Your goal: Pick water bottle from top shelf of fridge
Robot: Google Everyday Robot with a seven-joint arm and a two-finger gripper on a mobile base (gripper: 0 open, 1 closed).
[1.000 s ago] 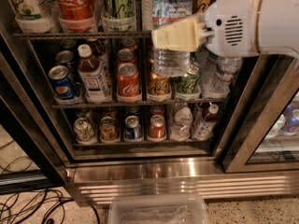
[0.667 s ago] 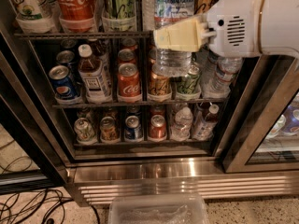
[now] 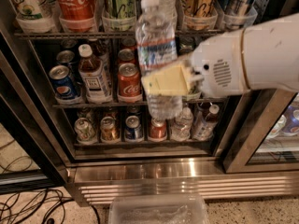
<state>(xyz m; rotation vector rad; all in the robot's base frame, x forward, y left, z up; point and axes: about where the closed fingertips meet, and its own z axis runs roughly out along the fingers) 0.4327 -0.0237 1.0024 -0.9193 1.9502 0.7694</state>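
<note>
Gripper (image 3: 161, 84): reaches in from the right, jaws clamped around the water bottle's (image 3: 156, 41) middle.
Water bottle: upright, before the fridge (image 3: 140, 171), cap level with the top shelf (image 3: 93, 33).

water bottle (image 3: 156, 34): clear, ribbed; white cap; white label band with blue and red print.
gripper (image 3: 164, 83): pale cream-yellow, clamped on the water bottle's middle, in front of the racks.
arm (image 3: 261, 59): white with a thin tan seam.
top shelf (image 3: 56, 33): dark wire.
cola can (image 3: 74, 1): red with white script.
soda can (image 3: 63, 80): blue.
fridge (image 3: 154, 171): black frame, shiny steel base.
</note>
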